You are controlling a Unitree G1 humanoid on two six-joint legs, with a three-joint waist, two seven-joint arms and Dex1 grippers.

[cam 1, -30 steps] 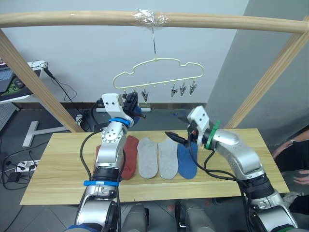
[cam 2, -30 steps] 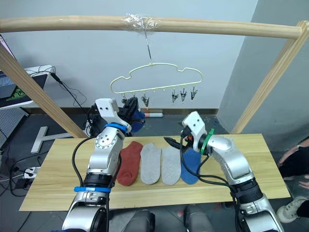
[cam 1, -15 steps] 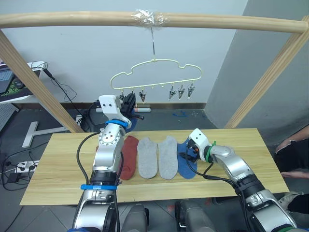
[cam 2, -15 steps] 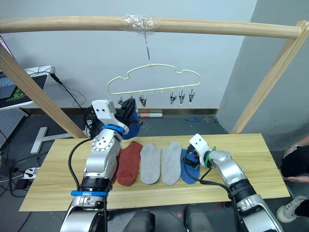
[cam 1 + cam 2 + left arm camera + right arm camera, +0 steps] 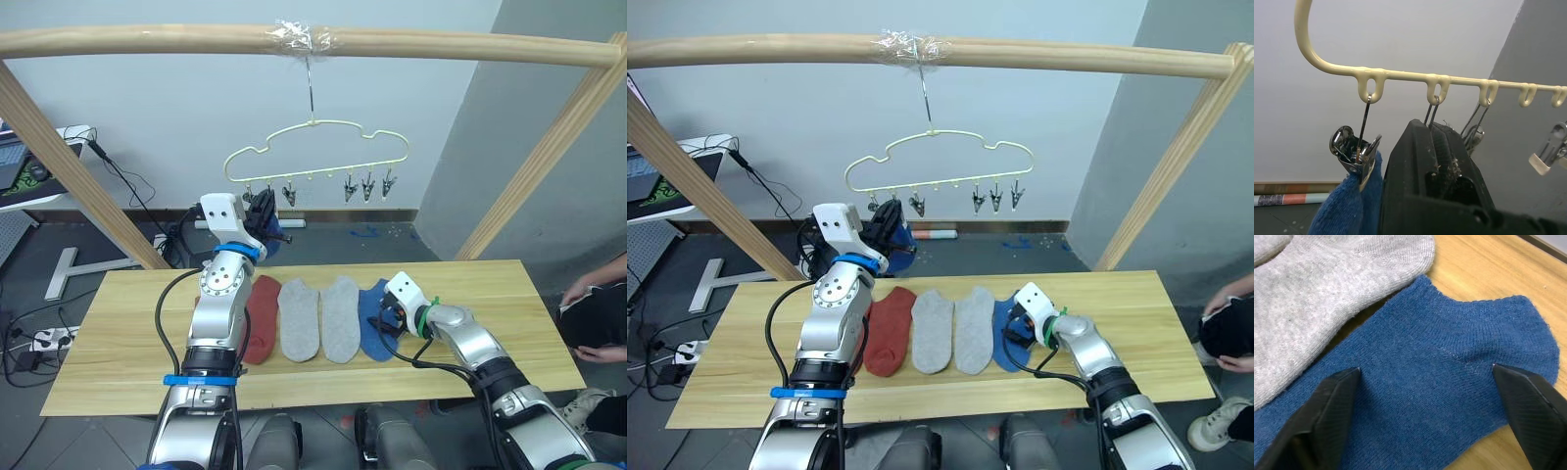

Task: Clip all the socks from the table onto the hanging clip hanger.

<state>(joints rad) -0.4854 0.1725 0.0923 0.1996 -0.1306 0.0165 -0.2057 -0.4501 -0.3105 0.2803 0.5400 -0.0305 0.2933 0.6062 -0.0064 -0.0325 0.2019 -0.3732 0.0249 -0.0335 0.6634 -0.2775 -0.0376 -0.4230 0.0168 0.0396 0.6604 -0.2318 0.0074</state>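
At the left, my left gripper (image 5: pixel 1432 161) is up at the clip hanger (image 5: pixel 318 147), its fingers closed together around the second clip's wire — the first clip (image 5: pixel 1354 149) beside it already bites a blue sock (image 5: pixel 1347 210) that hangs off the hanger's left end. On the table (image 5: pixel 118 362), near its back edge, five socks lie in a row: two red socks (image 5: pixel 260 318), two grey socks (image 5: pixel 318 318), then a second blue sock (image 5: pixel 1440 377). At the right, my right gripper (image 5: pixel 1435 401) is low over that blue sock's cuff, jaws wide, a finger on each side of the fabric.

To do this pick well, I judge I should press down until both fingers touch the knit, pinch at the cuff edge, and take one sock only — the grey one touches it.

Against half a second ago, the right gripper has settled a little lower and closer to the sock; a second ago it was raised well above the table. The left arm has hardly moved at the hanger.
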